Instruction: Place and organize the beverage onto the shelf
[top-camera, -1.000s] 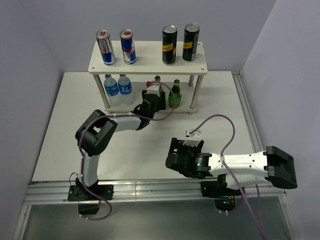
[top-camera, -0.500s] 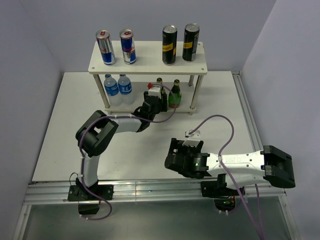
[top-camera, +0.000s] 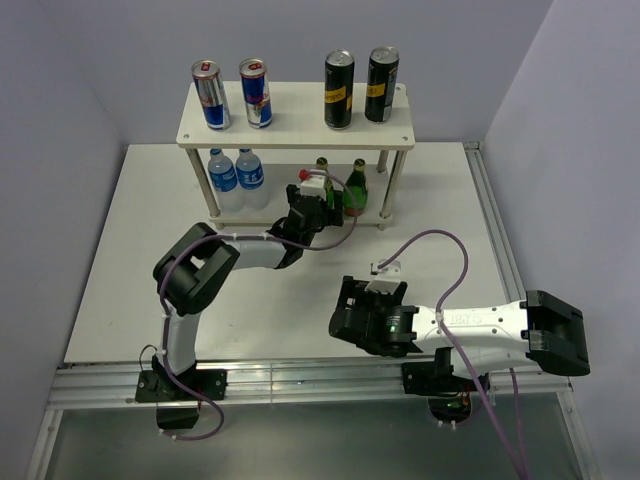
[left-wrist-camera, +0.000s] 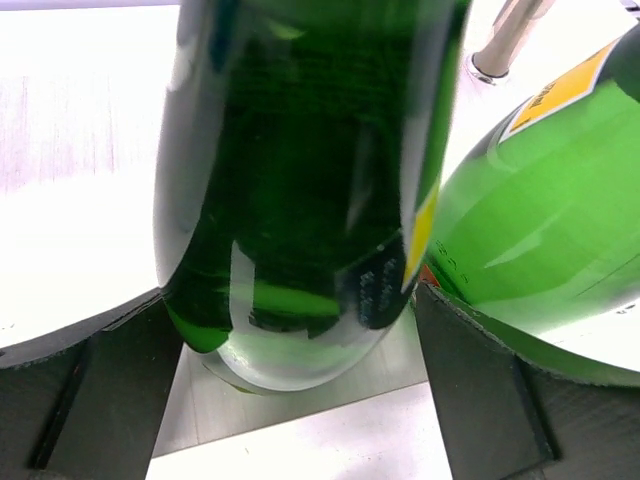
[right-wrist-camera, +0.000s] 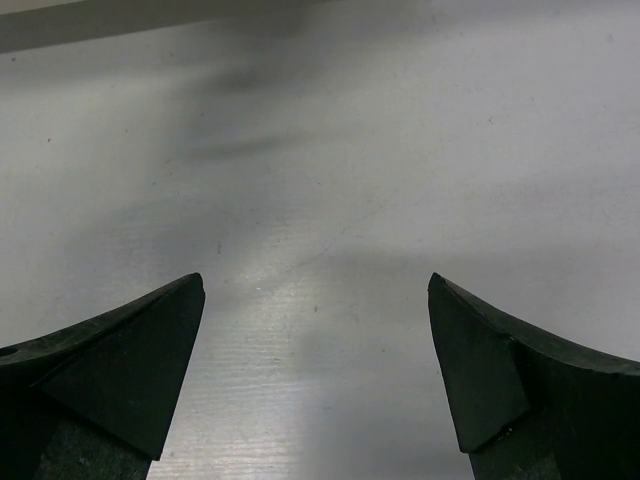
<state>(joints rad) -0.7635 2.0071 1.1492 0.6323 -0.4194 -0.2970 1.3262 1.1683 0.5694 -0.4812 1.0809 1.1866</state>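
Note:
The shelf (top-camera: 290, 128) stands at the back of the table. Two silver-and-blue cans (top-camera: 210, 95) and two black cans with yellow labels (top-camera: 339, 90) stand on its top board. On the lower board, a green glass bottle (left-wrist-camera: 300, 180) stands between the fingers of my left gripper (left-wrist-camera: 290, 330), whose jaws are spread wide and open. A second green bottle (left-wrist-camera: 540, 240) stands just right of it, close to the right finger. From above, my left gripper (top-camera: 320, 198) reaches under the top board. My right gripper (top-camera: 348, 320) hovers open over the table, holding nothing.
Two clear water bottles with blue labels (top-camera: 236, 175) stand on the lower board's left side. A metal shelf leg (left-wrist-camera: 505, 40) rises behind the green bottles. White walls close in the table at the back and both sides.
My left gripper carried the green bottle further right under the shelf, next to the other green bottle, and its jaws have opened off it. The right arm has stayed still.

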